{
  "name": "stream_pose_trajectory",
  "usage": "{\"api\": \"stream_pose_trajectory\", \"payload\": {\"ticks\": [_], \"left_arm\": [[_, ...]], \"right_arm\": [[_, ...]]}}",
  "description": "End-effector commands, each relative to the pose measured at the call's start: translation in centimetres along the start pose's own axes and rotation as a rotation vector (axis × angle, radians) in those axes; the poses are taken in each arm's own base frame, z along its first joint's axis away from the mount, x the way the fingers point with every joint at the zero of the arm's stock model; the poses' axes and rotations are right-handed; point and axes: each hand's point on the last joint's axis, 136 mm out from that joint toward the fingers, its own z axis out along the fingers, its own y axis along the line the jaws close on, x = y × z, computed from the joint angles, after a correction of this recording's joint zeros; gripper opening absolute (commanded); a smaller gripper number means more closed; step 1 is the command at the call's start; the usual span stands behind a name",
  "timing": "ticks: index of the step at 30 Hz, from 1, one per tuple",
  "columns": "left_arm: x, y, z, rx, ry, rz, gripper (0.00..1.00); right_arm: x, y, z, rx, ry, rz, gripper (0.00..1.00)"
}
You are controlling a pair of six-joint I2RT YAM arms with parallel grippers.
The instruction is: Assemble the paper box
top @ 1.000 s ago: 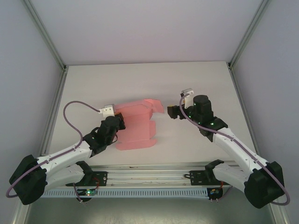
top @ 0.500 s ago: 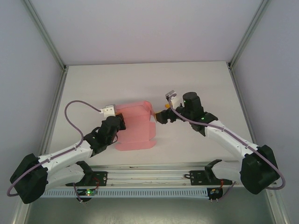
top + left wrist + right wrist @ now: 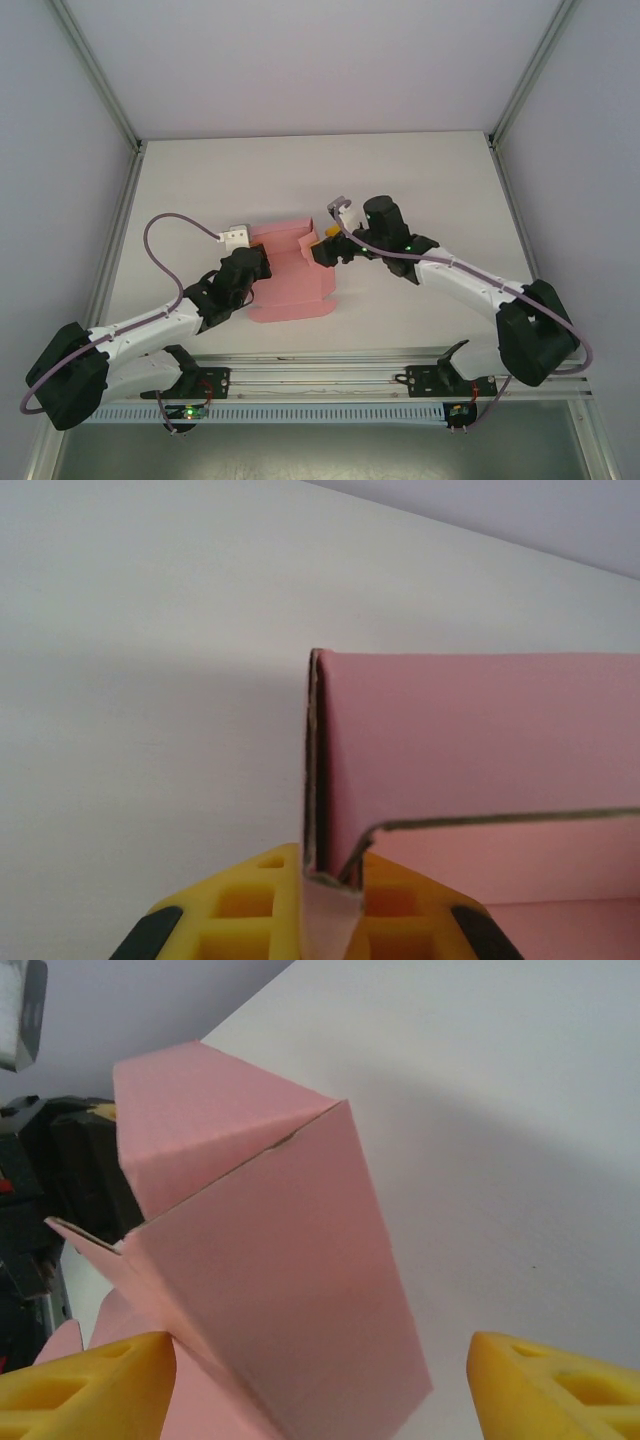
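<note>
The pink paper box (image 3: 290,280) lies partly folded on the white table, its far end raised into walls. My left gripper (image 3: 250,268) is shut on the box's left wall; in the left wrist view the yellow pads (image 3: 250,905) pinch the doubled card edge (image 3: 318,770). My right gripper (image 3: 322,248) is open at the box's right end. In the right wrist view a folded pink panel (image 3: 270,1290) sits between its two yellow fingertips (image 3: 90,1385), which stand wide apart. Whether a fingertip touches the panel I cannot tell.
The white table (image 3: 430,180) stretches behind and to the right of the box. Grey walls and metal frame posts (image 3: 100,80) bound the workspace. A rail (image 3: 320,380) runs along the near edge between the arm bases.
My right gripper has moved left from beside the box up to its right end, and the right-hand flap has folded inward. The left gripper has held its place on the box.
</note>
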Motion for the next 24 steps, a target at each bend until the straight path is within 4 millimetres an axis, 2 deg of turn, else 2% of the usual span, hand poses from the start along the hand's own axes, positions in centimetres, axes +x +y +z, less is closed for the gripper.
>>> {"api": "stream_pose_trajectory", "payload": {"ticks": [1, 6, 10, 11, 14, 18, 22, 24], "left_arm": [[-2.1, -1.1, -0.6, 0.035, -0.058, -0.049, 0.0], [-2.0, -1.1, -0.6, 0.039, -0.052, -0.043, 0.0], [-2.1, -1.1, -0.7, 0.038, -0.052, -0.041, 0.0], [-2.1, -1.1, -0.7, 0.037, -0.05, -0.04, 0.0], [-2.0, -1.4, -0.6, 0.048, -0.044, -0.04, 0.0], [-1.9, -1.6, -0.1, 0.029, -0.023, -0.055, 0.0], [-2.2, -1.7, 0.4, -0.004, -0.01, -0.087, 0.0], [-2.1, -1.4, 0.5, -0.043, 0.008, -0.1, 0.0]], "right_arm": [[-1.1, 0.4, 0.8, -0.018, -0.014, -0.036, 0.68], [-0.8, -0.7, 1.7, 0.065, 0.014, -0.079, 0.59], [-1.0, -1.1, 2.3, 0.141, 0.013, -0.123, 0.46], [-1.1, -1.5, 2.2, 0.183, 0.007, -0.131, 0.37], [-1.8, -3.1, 2.0, 0.371, -0.015, -0.166, 0.29], [-2.8, -5.4, 1.5, 0.652, -0.079, -0.195, 0.12], [-3.2, -8.9, -0.2, 0.946, -0.142, -0.139, 0.08], [-3.1, -10.6, -1.7, 1.121, -0.139, -0.126, 0.08]]}}
